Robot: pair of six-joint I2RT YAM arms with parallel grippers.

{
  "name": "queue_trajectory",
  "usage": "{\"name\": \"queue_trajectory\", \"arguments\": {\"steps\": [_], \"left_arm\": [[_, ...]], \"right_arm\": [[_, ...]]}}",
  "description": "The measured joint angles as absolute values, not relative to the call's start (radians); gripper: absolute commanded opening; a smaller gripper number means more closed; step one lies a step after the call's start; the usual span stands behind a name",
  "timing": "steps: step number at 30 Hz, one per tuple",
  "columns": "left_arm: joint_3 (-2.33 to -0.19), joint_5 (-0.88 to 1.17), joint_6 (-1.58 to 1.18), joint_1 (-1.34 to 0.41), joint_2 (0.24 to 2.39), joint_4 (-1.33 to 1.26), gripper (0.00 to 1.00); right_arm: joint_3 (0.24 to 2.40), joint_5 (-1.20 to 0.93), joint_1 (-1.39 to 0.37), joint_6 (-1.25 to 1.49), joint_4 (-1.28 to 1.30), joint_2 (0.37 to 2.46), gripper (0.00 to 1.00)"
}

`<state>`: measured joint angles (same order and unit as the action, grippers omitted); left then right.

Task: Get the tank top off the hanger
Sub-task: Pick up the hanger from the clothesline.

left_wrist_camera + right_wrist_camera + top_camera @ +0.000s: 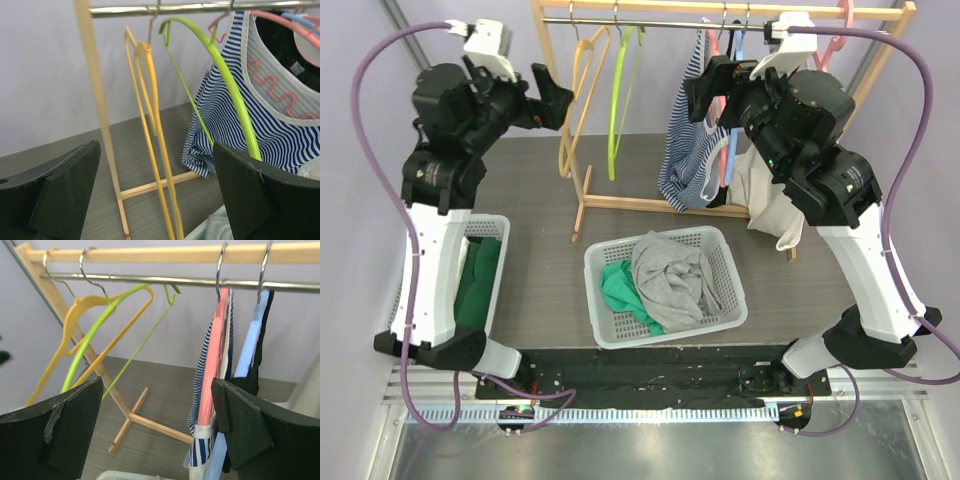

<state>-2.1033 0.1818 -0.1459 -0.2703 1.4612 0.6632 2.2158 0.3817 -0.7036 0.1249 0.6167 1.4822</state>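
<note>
Tank top [685,165]: blue-white stripes, on pink hanger [215,365] off rail [150,280], R of centre on rack [630,203]; not yet touched.
Bin [505,225]: far L, beside L arm [440,270], green cloth [480,280] inside.
L gripper [552,98]: up high, spread fully, nothing held; aimed at rack, yellow hanger just ahead.
Yellow hanger [582,90]: bare, L end of rail.
Green hanger [620,100]: bare, between yellow one and tank top; askew in L wrist view, crossing in front of stripes.
Basket [592,290]: white, centre front, clothes [665,280] piled in.
Blue hanger [250,345]: right beside pink one, dark garment [250,382] on it.
R gripper [705,90]: spread wide, empty; at rail height, close to pink + blue hangers.
Cream garment [765,200]: far R, partly hidden behind R arm [865,270].
Risk, wrong grab: pink & blue hangers nearly touching → easy to pinch both, or dark garment instead.
Risk, snag: straps looped over hanger shoulders; straight-down tug → stretched fabric or hanger dragged off rail.
Risk, bump: green hanger loose + close; careless L sweep → knocked off or tangled in hem.
Risk, drop: one-sided pull w/o hanger steadied → swinging, top landing outside basket.
</note>
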Motion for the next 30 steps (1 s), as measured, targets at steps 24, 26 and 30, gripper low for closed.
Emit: {"name": "queue_trajectory", "arguments": {"steps": [24,26,30], "left_arm": [[-2.128,0.210,-0.120,-0.218,1.370,0.719,1.00],[-2.144,0.210,-0.117,-0.216,1.378,0.724,1.00],[-2.163,0.210,-0.103,-0.215,1.382,0.724,1.00]], "right_arm": [[1.994,0.399,-0.662,0.141,0.606,1.446,0.98],[1.969,0.388,-0.638,0.148,0.601,1.441,0.98],[1.930,0.369,-0.604,0.160,0.600,1.423,0.97]]}}
